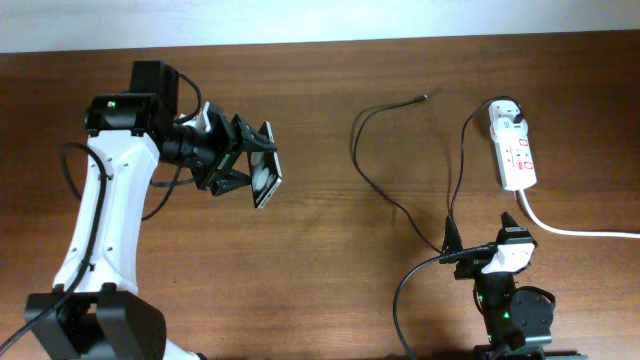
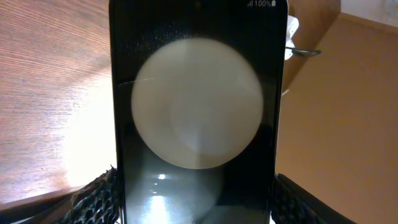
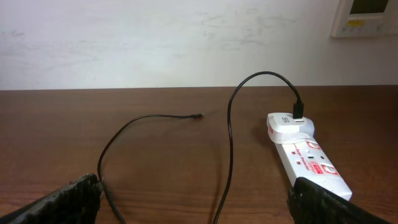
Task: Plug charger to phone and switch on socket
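The left claw [image 1: 254,168] is gripping the phone [image 1: 268,182] above the desk [image 1: 330,290], probably exposing its port; the right claw [image 1: 481,235] is hovering wide open beside the charger [image 1: 385,190].

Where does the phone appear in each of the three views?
Overhead: left of centre, the phone sits in the left gripper.
Left wrist: the phone fills the middle, screen towards the camera, between the fingers.
Right wrist: not in it.
Shared landmark: the brown wooden table shows in all three views.
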Robot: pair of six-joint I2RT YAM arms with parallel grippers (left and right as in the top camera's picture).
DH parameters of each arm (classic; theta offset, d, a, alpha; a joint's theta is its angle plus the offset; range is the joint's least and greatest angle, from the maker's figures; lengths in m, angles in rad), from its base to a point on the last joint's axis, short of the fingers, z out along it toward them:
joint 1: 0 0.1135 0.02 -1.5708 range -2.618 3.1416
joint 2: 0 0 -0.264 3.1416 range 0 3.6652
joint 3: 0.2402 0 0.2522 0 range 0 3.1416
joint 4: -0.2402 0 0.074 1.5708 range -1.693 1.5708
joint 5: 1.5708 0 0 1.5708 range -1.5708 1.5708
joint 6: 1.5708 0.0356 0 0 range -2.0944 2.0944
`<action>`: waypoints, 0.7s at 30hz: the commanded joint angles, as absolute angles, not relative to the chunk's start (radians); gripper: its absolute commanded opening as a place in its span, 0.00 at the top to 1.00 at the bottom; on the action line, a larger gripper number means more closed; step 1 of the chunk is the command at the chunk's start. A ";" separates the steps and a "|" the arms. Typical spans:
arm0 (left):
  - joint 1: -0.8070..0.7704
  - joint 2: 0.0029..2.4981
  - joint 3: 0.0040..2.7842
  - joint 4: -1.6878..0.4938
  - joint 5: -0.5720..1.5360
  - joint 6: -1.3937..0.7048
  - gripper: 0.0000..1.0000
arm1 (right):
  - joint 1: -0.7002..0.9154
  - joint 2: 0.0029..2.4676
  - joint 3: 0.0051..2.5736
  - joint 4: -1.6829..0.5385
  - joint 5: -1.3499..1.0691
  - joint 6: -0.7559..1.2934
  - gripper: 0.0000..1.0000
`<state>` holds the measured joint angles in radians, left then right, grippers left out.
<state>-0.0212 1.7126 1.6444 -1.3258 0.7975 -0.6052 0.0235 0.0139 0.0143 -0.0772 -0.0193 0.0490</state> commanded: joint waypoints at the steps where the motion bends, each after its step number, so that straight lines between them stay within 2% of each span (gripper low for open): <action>1: -0.021 1.684 1.644 -1.326 0.854 -0.585 0.39 | 0.033 0.006 0.006 -0.078 -0.011 0.044 0.01; 5: -0.021 1.684 1.644 -1.326 0.854 -0.585 0.35 | 0.033 0.006 0.006 -0.078 -0.011 0.044 0.01; 21: -0.021 1.684 1.644 -1.364 0.902 -0.506 0.34 | 0.033 0.006 0.006 -0.078 -0.011 0.044 0.01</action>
